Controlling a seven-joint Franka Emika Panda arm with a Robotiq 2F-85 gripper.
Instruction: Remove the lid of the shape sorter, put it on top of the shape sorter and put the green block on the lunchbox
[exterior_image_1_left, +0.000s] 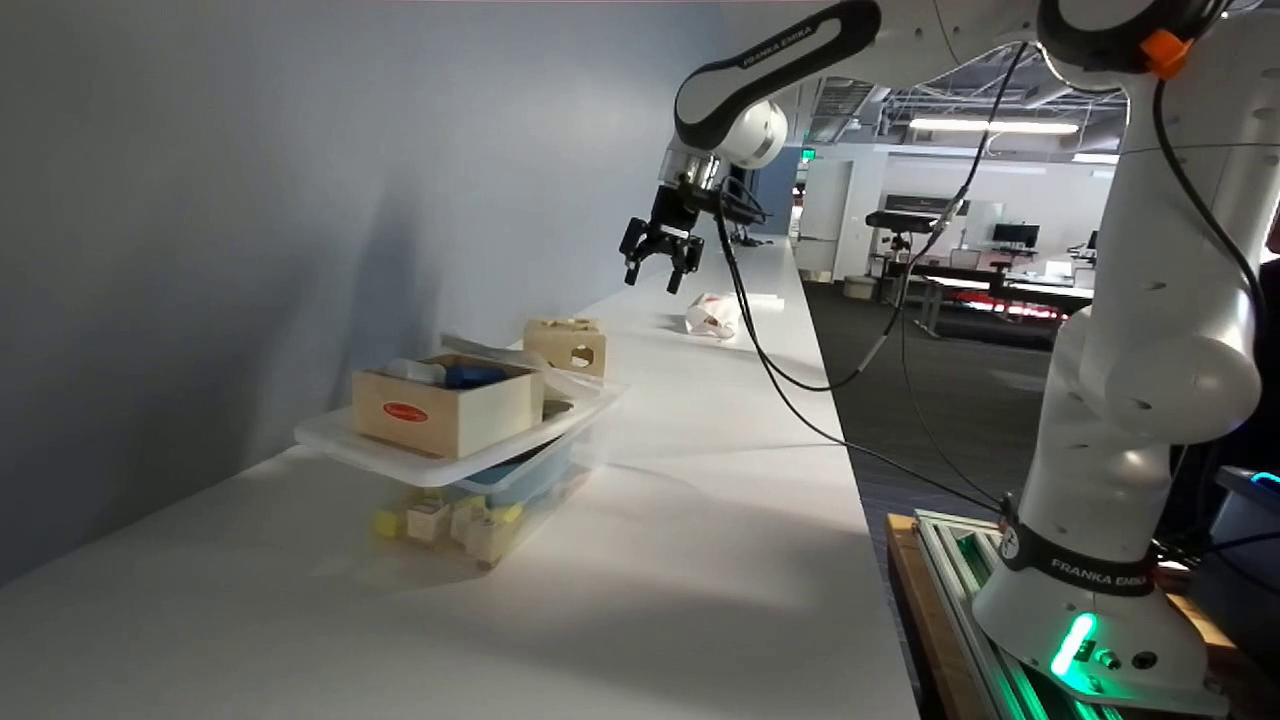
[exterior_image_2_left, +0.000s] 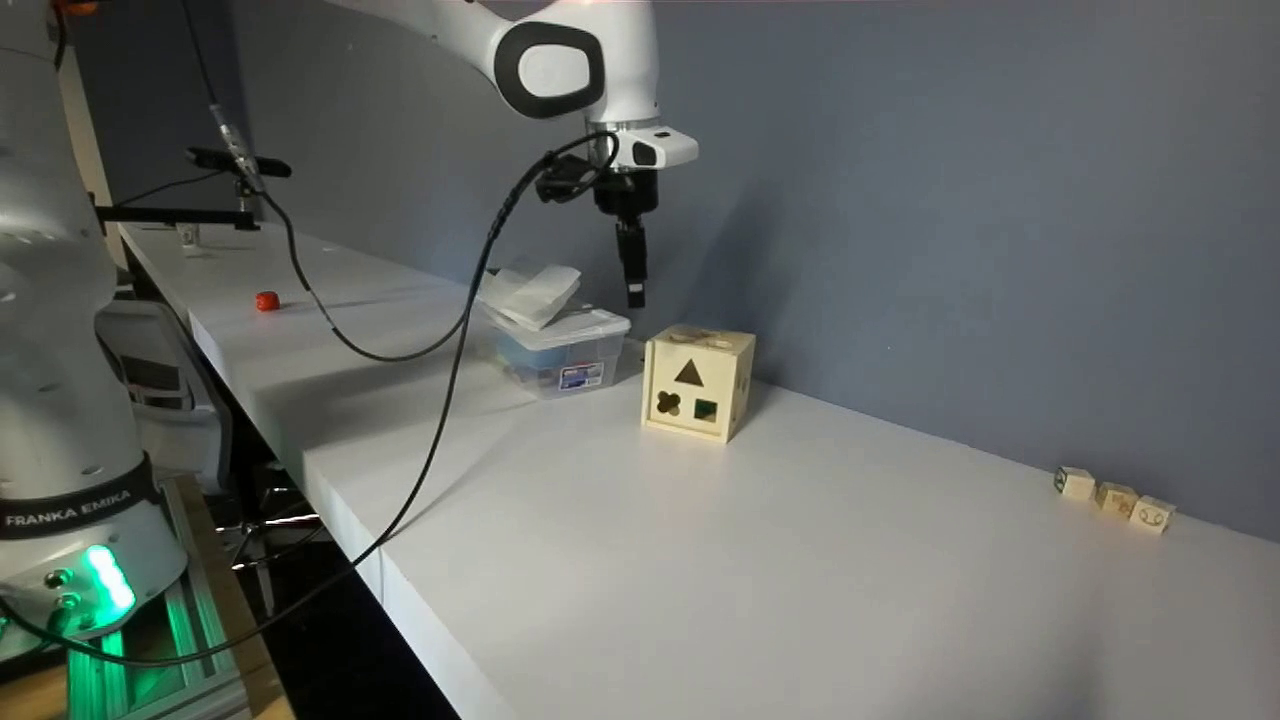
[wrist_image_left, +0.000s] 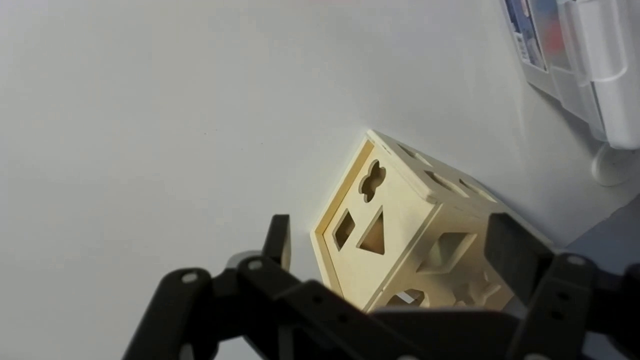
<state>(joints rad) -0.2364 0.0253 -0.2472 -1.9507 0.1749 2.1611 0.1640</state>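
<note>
The table (exterior_image_2_left: 860, 600) carries the tub (exterior_image_2_left: 565, 355); whether it is the lunchbox, I cannot tell. Right of it, near the frame's centre in an exterior view, stands the sorter (exterior_image_2_left: 712, 388). The tool (exterior_image_1_left: 652, 282) hangs higher, spread wide and holding nothing. In the wrist view the sorter lies slanted to it, so a straight descent might push or turn the sorter. There the tool hides its lower part; which panel is the lid stays unclear, and no green block can be made out.

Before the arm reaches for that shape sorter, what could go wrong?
The shape sorter sits skewed to the open end effector in the wrist view, so a descent might land on an edge. A bump could push it into the plastic bin nearby, shaking the wooden box on top.
</note>
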